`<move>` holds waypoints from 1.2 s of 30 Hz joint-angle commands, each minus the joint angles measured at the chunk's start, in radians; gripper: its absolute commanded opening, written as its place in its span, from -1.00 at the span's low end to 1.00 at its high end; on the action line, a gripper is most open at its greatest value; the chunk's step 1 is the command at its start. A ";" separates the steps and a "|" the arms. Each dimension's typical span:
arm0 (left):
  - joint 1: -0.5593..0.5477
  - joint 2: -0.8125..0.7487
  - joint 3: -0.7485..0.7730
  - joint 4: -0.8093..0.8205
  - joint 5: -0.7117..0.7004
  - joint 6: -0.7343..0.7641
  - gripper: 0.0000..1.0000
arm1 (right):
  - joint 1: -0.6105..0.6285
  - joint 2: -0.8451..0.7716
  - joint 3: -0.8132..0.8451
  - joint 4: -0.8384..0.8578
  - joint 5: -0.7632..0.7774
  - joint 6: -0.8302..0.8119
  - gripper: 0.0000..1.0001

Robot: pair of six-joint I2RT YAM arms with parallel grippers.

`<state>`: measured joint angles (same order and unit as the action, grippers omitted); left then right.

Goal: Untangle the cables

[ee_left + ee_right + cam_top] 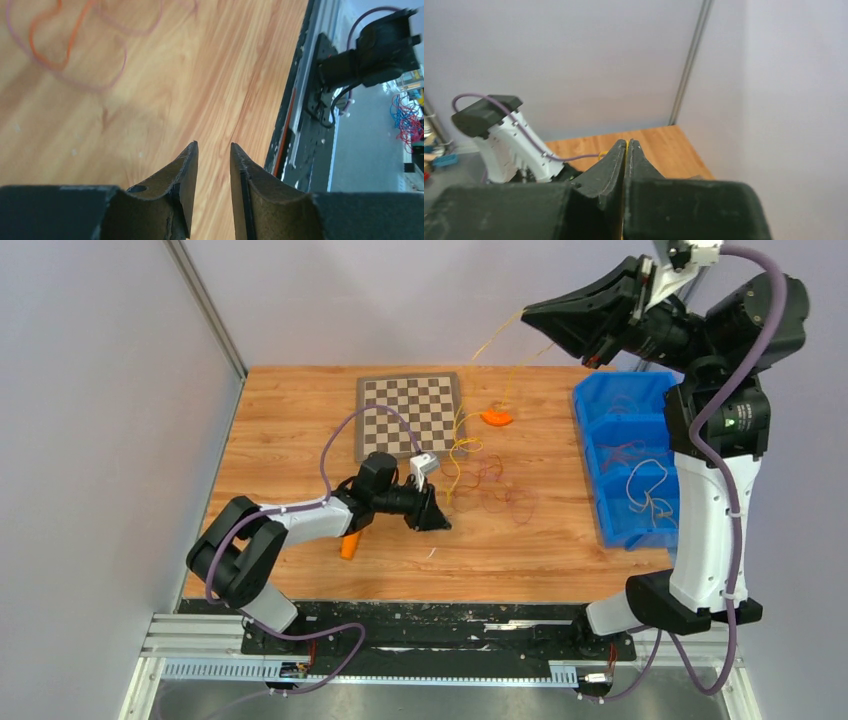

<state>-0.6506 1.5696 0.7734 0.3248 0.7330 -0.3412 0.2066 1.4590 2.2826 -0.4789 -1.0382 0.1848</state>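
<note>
A loose tangle of thin yellow and reddish-brown cables (488, 487) lies on the wooden table (290, 430) at the middle. My right gripper (530, 312) is raised high above the table's back edge. It is shut on a yellow cable (492, 338) that hangs down to the tangle; a yellow sliver (626, 144) shows between the shut jaws of my right gripper (626, 142). My left gripper (434, 516) is low over the table just left of the tangle. In the left wrist view my left gripper (214, 146) is open a little and empty, with cable loops (55, 50) ahead of it.
A checkerboard (410, 415) lies at the back middle, with a small orange piece (496, 418) to its right. A solid orange stick (349, 546) lies under my left arm. A blue bin (598, 400) with more wires stands at the right edge.
</note>
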 commanded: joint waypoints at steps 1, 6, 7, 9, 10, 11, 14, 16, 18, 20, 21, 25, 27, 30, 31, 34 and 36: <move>0.026 -0.042 -0.075 -0.002 -0.031 -0.019 -0.25 | -0.060 0.030 0.057 0.114 0.074 0.099 -1.00; 0.102 -0.137 -0.140 -0.070 0.022 -0.020 -0.46 | -0.130 -0.008 -0.050 0.138 0.043 0.103 -1.00; 0.110 -0.163 -0.147 -0.082 0.043 0.004 -0.26 | -0.133 -0.017 -0.071 0.138 0.024 0.105 -1.00; 0.116 -0.331 -0.142 -0.091 0.056 0.051 0.53 | -0.133 -0.035 -0.123 0.151 -0.033 0.130 -1.00; 0.117 -0.373 -0.139 -0.076 0.054 0.058 0.77 | -0.130 -0.042 -0.154 0.160 -0.063 0.148 -1.00; 0.114 -0.451 -0.126 -0.035 0.048 0.061 0.94 | -0.130 -0.051 -0.183 0.170 -0.089 0.167 -1.00; 0.065 -0.508 -0.057 -0.005 -0.010 0.148 1.00 | -0.121 -0.080 -0.267 0.182 -0.143 0.188 -1.00; 0.043 -0.478 0.003 0.009 -0.019 0.183 1.00 | -0.116 -0.101 -0.305 0.188 -0.157 0.188 -1.00; 0.031 -0.415 0.050 0.070 -0.039 0.201 1.00 | -0.112 -0.114 -0.326 0.192 -0.168 0.191 -1.00; 0.018 -0.338 0.103 0.146 -0.065 0.200 1.00 | -0.104 -0.121 -0.332 0.195 -0.172 0.199 -1.00; 0.014 -0.281 0.147 0.194 -0.071 0.197 1.00 | -0.097 -0.122 -0.333 0.195 -0.172 0.201 -1.00; -0.039 -0.127 0.278 0.280 -0.063 0.205 1.00 | -0.054 -0.108 -0.305 0.200 -0.161 0.215 -1.00; -0.077 -0.061 0.315 0.309 -0.079 0.217 1.00 | -0.022 -0.088 -0.274 0.212 -0.156 0.240 -1.00; -0.083 0.027 0.370 0.320 -0.141 0.189 0.67 | -0.007 -0.063 -0.229 0.250 -0.153 0.301 -1.00; -0.083 0.061 0.373 0.318 -0.127 0.195 0.46 | -0.006 -0.057 -0.206 0.257 -0.141 0.309 -1.00; -0.085 0.086 0.280 0.323 -0.051 0.221 -0.48 | -0.016 -0.031 -0.107 0.258 -0.081 0.317 -1.00; -0.090 0.071 0.170 0.321 -0.024 0.239 -0.57 | -0.035 0.006 -0.013 0.269 -0.042 0.339 -1.00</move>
<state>-0.7372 1.6539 1.0809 0.5964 0.6548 -0.1513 0.1951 1.4273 2.1109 -0.2787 -1.1660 0.4477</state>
